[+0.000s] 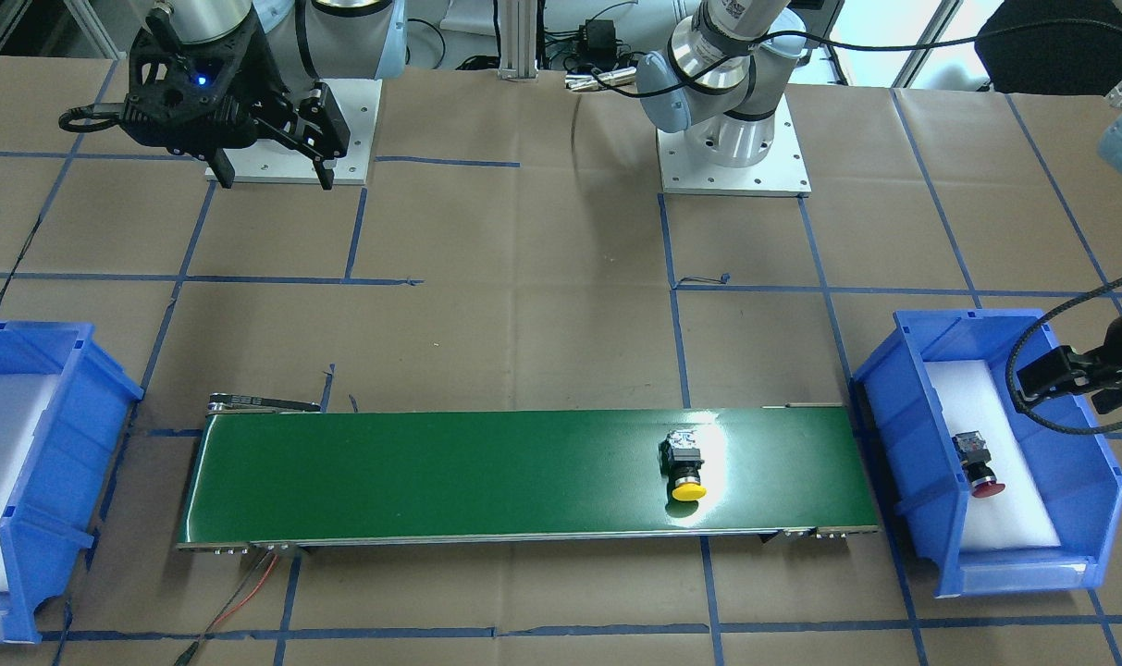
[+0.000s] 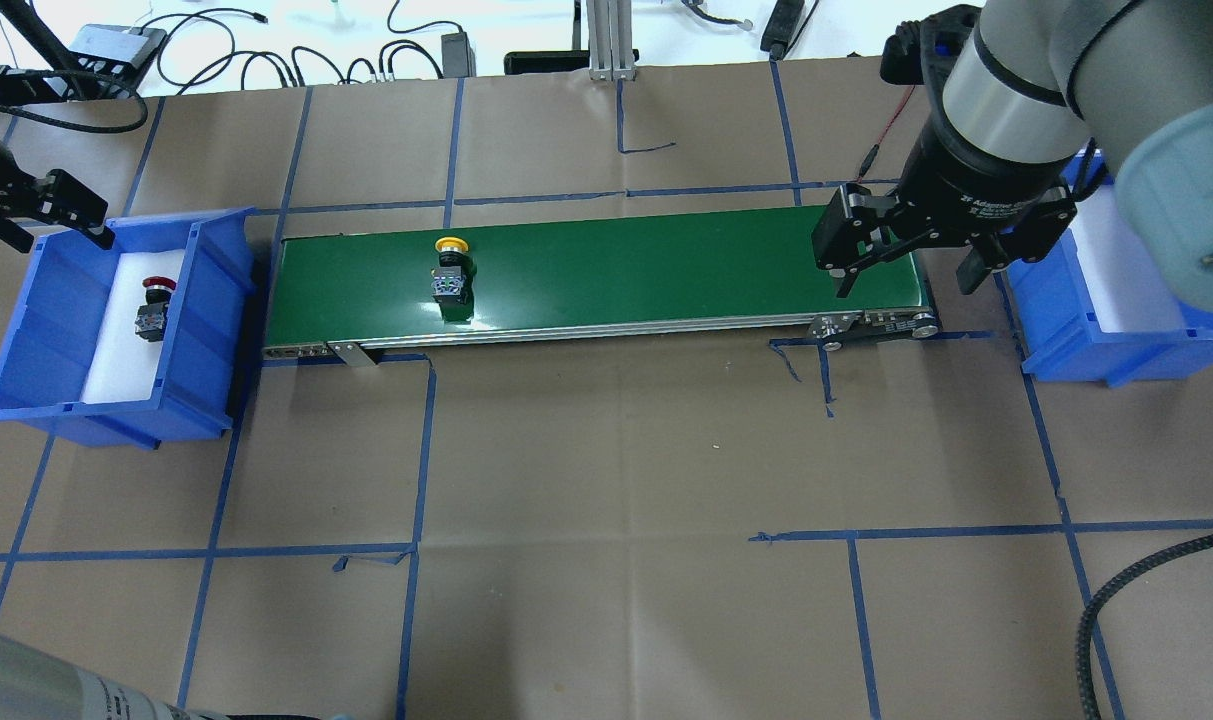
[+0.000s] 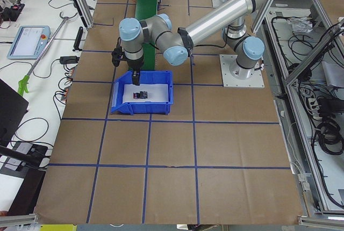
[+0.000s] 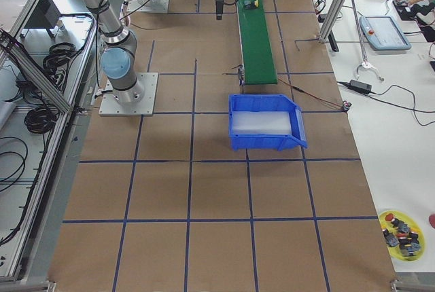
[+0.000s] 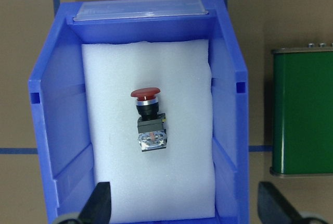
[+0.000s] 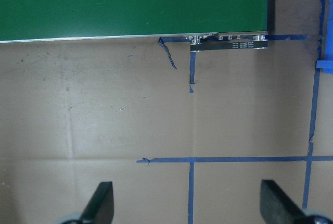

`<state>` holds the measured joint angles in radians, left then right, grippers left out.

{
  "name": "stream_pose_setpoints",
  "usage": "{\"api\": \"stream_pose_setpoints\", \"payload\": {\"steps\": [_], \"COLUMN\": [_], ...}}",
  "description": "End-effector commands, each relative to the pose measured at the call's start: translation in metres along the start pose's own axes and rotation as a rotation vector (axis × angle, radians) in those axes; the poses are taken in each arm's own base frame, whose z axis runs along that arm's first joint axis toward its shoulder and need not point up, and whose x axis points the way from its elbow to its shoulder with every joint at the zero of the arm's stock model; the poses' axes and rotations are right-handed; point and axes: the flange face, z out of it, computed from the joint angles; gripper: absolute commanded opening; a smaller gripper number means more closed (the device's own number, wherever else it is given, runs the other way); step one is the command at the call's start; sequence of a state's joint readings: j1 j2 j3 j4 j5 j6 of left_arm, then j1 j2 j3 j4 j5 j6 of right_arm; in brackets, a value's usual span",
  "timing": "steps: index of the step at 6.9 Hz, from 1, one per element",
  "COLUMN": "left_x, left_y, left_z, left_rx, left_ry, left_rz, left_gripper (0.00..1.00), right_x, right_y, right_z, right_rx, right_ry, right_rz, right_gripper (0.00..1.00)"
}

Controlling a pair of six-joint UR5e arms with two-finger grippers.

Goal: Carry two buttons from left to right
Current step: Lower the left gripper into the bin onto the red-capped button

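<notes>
Plainly, the only writing we can read is white print on the body of the right gripper (image 2: 906, 285), which begins "2F Adaptive"; the rest of that line is too small for us. A black bracket (image 6: 229, 46) at the end of the conveyor belt (image 2: 666, 265) also carries white print, but we cannot make it out.

The right arm's bulk covers part of the right bin (image 2: 1066, 340) in the overhead view, and the front-facing view cuts that bin off at its edge. The left gripper (image 5: 186, 206) is clipped by the frame in both of those views, so we judge it from its wrist camera; there its fingertips (image 5: 99, 203) stand wide apart at the bottom corners with nothing between them.

The left arm stretches out low across the table, its gripper pointing down over the left bin (image 5: 52, 130). The right gripper hangs above the brown paper just beside the belt's right end; its fingers (image 6: 101, 203) are spread wide too, and it has hold of nothing.

The red button (image 5: 148, 120) lies on its side on the white foam pad (image 5: 114, 104) inside the left bin, below the left gripper and apart from its fingers. The yellow button (image 2: 451, 268) lies on its side on the green belt, towards the belt's left end, its cap pointing away from the robot.
</notes>
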<state>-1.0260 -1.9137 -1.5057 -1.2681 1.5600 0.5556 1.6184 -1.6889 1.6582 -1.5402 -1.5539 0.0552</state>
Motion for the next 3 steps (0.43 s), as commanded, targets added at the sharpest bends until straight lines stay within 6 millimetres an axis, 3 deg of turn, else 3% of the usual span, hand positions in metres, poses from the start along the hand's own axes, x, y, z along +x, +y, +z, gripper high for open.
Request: {"api": "stream_pose_setpoints", "payload": {"steps": [1,3], "left_x": [0.000,-0.001], "left_y": [0.002,0.001], "left_z": [0.029,0.053], "left_rx": [-0.001,0.010], "left_ry": [0.002,-0.003], "left_rz": [0.001,0.002], "left_gripper": [0.99,0.99], "right_x": [0.000,0.000], "right_y": [0.000,0.000], "right_z": [0.000,0.000], "right_rx": [0.000,0.000], "right_ry": [0.000,0.000], "right_rz": [0.000,0.000], "right_gripper": [1.00,1.00]}}
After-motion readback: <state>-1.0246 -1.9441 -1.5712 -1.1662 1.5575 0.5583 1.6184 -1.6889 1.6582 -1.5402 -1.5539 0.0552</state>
